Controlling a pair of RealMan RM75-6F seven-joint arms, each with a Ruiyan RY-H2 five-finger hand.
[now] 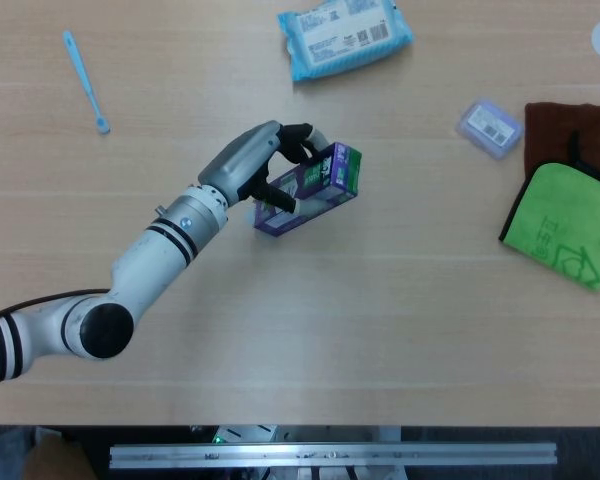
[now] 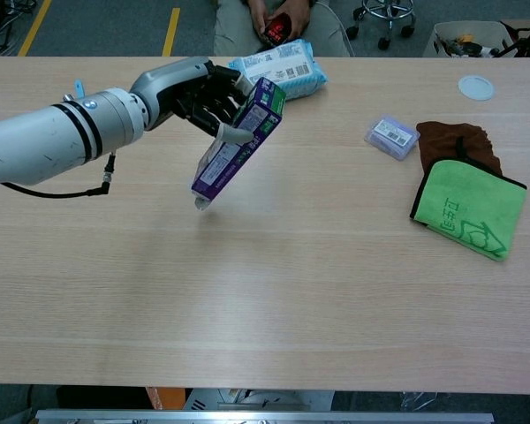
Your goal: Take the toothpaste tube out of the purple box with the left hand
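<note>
My left hand [image 1: 252,163] [image 2: 190,88] grips the purple box [image 1: 310,187] [image 2: 239,140] and holds it in the air above the table, tilted steeply with its open end down. A bit of white, the toothpaste tube's cap [image 2: 200,203], pokes out of the lower end in the chest view. The rest of the tube is hidden inside the box. My right hand is in neither view.
A blue toothbrush [image 1: 86,82] lies at the far left. A blue wipes pack [image 1: 343,36] sits at the far middle. A small lilac case [image 1: 489,127], a brown cloth [image 1: 572,133] and a green cloth [image 1: 564,224] lie at the right. A white lid [image 2: 475,87] is far right.
</note>
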